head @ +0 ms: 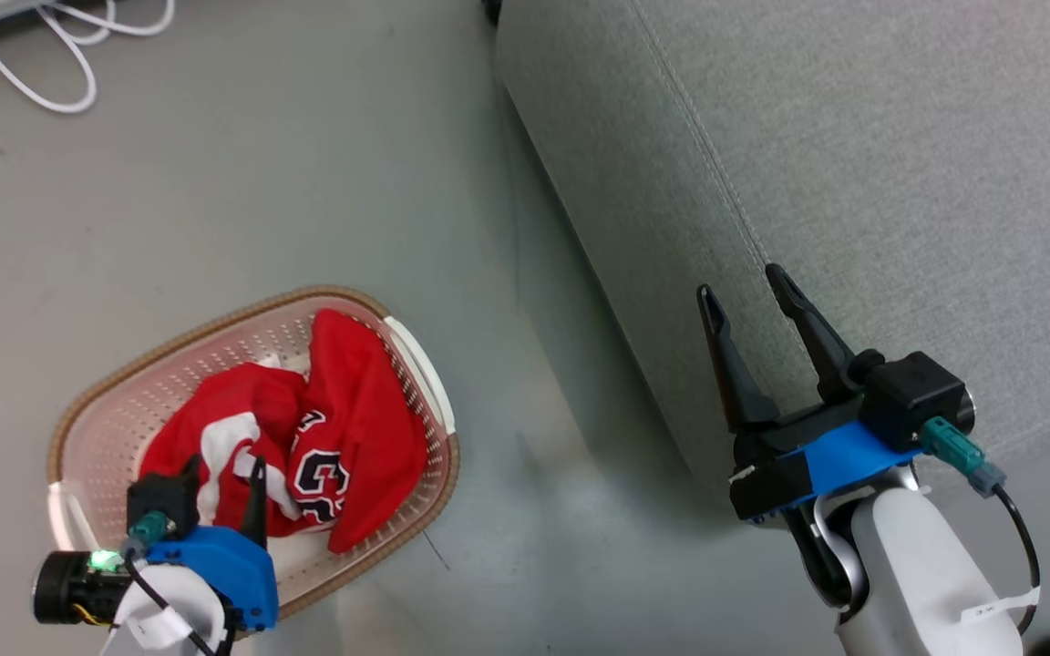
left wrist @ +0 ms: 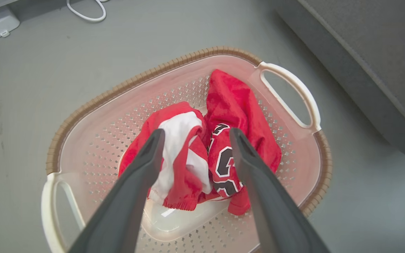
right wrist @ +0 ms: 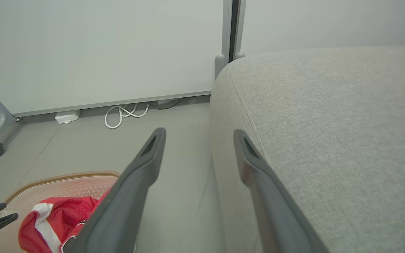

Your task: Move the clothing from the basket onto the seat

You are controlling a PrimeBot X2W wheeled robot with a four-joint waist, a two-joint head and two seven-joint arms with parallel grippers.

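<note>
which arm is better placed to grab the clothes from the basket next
Left. The left gripper hangs open right over the clothing in the basket; the right gripper, also open, is over by the seat, apart from the basket.

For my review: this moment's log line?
left gripper open over red clothing in cream perforated basket | right gripper open near grey fabric seat

Red clothing (head: 356,401) with white stripes and black-and-white lettering is seen in a cream basket (head: 106,428), brown-rimmed; the seat (head: 853,164) is light grey.
</note>
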